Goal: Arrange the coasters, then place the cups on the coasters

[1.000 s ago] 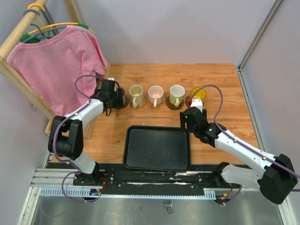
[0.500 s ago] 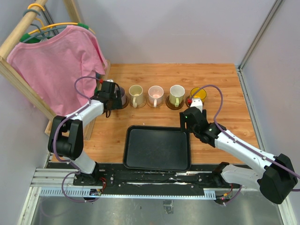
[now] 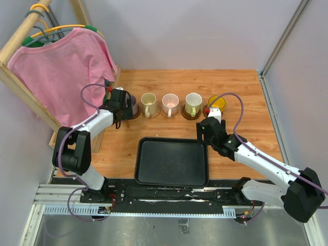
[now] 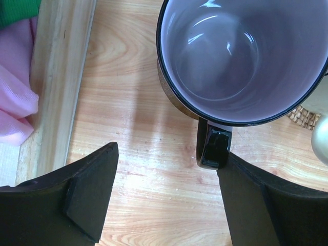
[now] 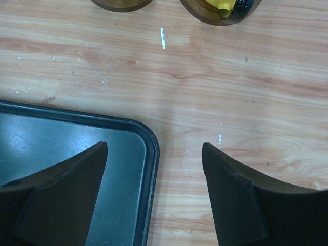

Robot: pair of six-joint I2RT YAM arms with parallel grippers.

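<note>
Five cups stand in a row on brown coasters across the table: greyish purple (image 3: 133, 106), cream-yellow (image 3: 148, 104), pale pink (image 3: 170, 104), pale green (image 3: 193, 104) and amber (image 3: 217, 103). My left gripper (image 3: 125, 106) is open just near-left of the purple cup (image 4: 241, 56), which sits on a coaster (image 4: 171, 100). The cup's black handle (image 4: 213, 147) is at the tip of my right-hand finger; nothing is between the fingers. My right gripper (image 5: 154, 189) hovers open and empty over the far right corner of the black tray (image 5: 77, 148), short of the amber cup (image 5: 220, 7).
A wooden rack (image 3: 23, 84) with a pink shirt (image 3: 64, 69) stands at the far left, its base rail (image 4: 61, 77) close beside the purple cup. The black tray (image 3: 171, 161) lies near the front. Grey walls enclose the table.
My left gripper has drawn back a little from the purple cup, so more of the cup shows. The right arm has not moved.
</note>
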